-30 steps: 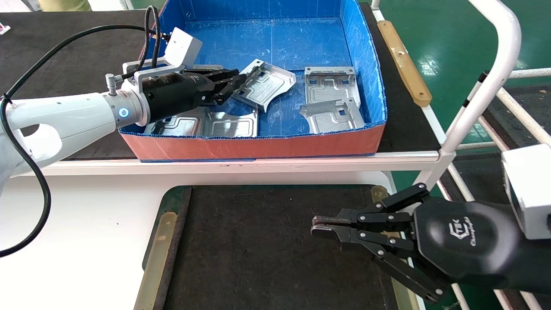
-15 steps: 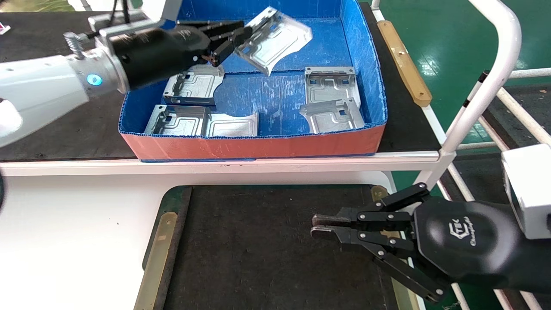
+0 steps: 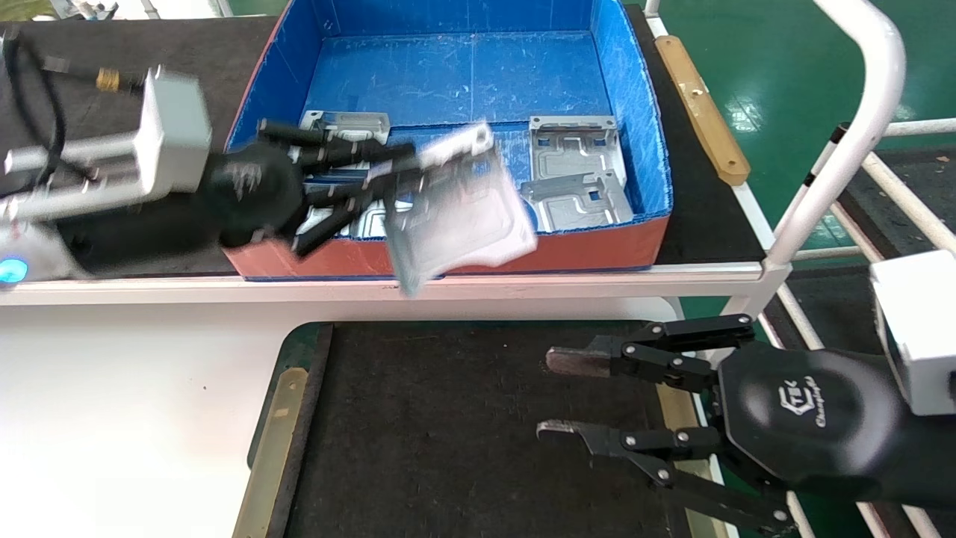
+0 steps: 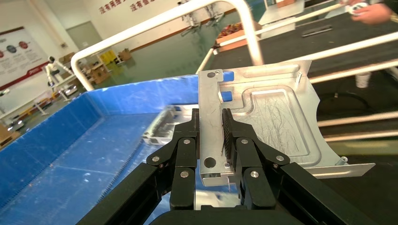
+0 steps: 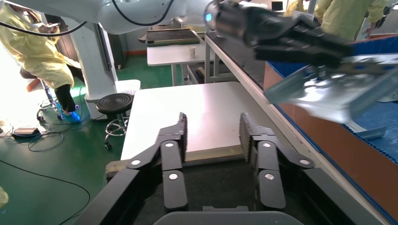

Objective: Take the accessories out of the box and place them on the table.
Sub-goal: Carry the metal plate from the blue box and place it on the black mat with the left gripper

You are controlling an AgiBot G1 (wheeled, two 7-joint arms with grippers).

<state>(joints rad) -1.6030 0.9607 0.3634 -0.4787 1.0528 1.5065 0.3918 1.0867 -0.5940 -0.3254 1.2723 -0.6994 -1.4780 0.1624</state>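
The plate (image 3: 459,213) in play is hanging in the air over the near orange wall of the box (image 3: 448,258), tilted, just short of the dark mat on the bench (image 3: 112,403). The left gripper (image 3: 399,183) is clamping it by one edge, its toothed fingers (image 4: 228,136) pressing on both faces of the thin sheet beside a round hole. From that gripper the plate is sticking out toward the robot's right, and the mat (image 3: 448,418) is lying below and nearer the robot, so the coming move is likely a short carry back and down. The left arm is plainly the nearer one, since it is already holding the piece.

The plate is bright stamped metal, roughly square, with raised lines, a scratched flat panel, a curved cutout side and small bent tabs. More plates (image 3: 575,168) are resting flat on the scuffed blue floor of the box.

The right gripper (image 3: 556,396) is hovering over the mat's right side, its fingers spread apart and holding nothing.
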